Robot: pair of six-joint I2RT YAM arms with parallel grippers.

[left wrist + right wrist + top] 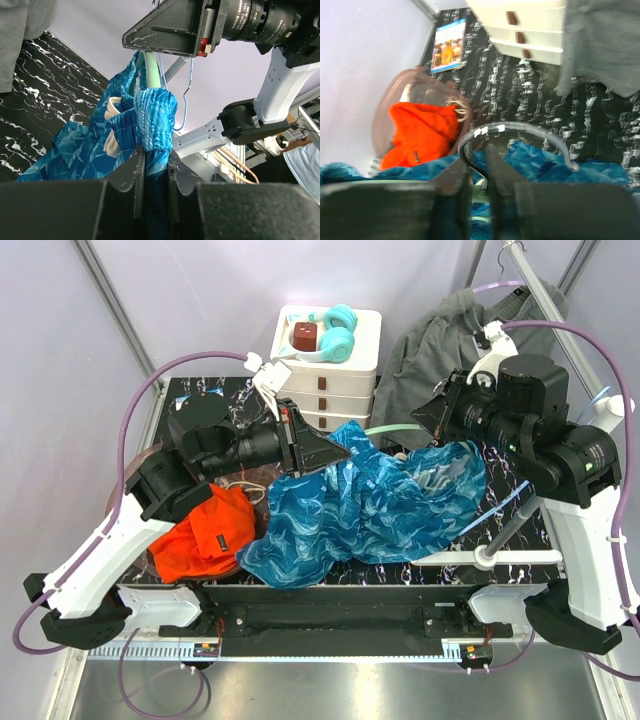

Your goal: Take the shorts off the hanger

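While the left gripper (155, 161) has its fingers clamped on a bunched fold of the blue shorts (380, 505), the right gripper (477, 167) has its fingers nearly together on the wire hook of the green hanger (150, 70). These shorts hang in the air above the middle of the table (200, 390), their long axis running from the near left to the far right. The orange shorts (205, 535) sit crumpled in a bowl (395, 95) at the left. The grey shorts (440, 340) hang at the far right, beside the white drawers (340, 380).
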